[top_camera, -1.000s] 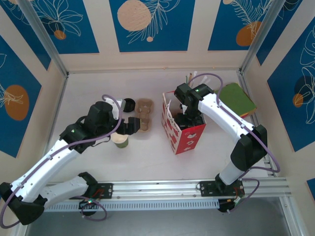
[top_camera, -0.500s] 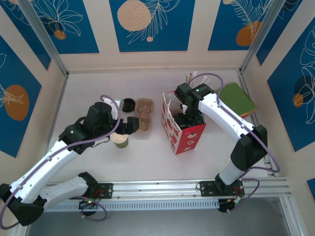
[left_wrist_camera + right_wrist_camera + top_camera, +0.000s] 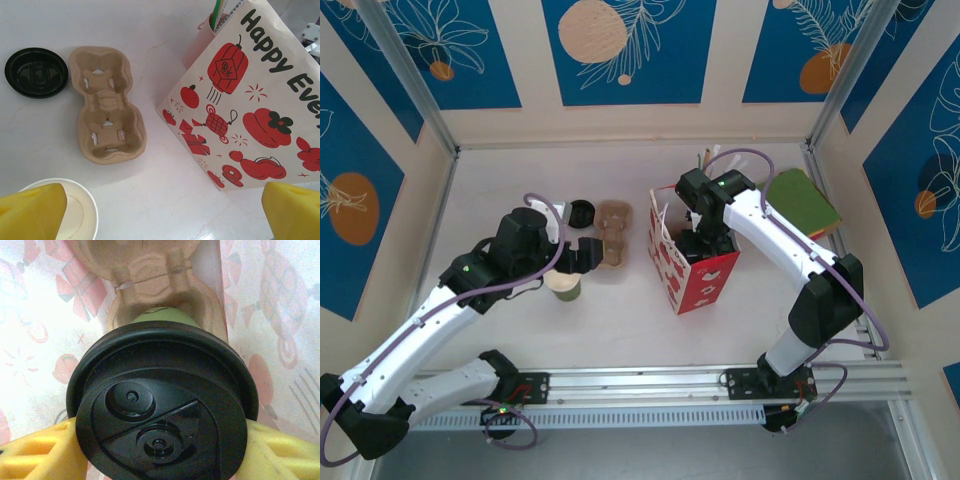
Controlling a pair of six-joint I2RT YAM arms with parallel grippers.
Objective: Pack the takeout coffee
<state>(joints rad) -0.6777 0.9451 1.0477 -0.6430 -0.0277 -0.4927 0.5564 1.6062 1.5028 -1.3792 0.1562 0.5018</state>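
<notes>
The takeout coffee [image 3: 160, 405], a green cup under a round black lid, sits between the yellow fingers [image 3: 40, 452] of my right gripper [image 3: 160, 450], which is shut on it just below the lid. It is inside the red-and-white bag [image 3: 695, 275], over a brown pulp cup carrier [image 3: 150, 275] on the bag's floor. I cannot tell whether its base rests in the carrier. From above, my right gripper [image 3: 703, 243] reaches down into the bag's open top. My left gripper [image 3: 582, 255] hangs open over the table, left of the bag [image 3: 250, 100].
A lidless green cup [image 3: 563, 285] stands under my left wrist. A loose black lid [image 3: 582, 212] and a second pulp carrier [image 3: 614, 232] lie behind it. A pink cup with straws [image 3: 200, 40] stands behind the bag. A green flat item [image 3: 802, 202] lies at the right wall.
</notes>
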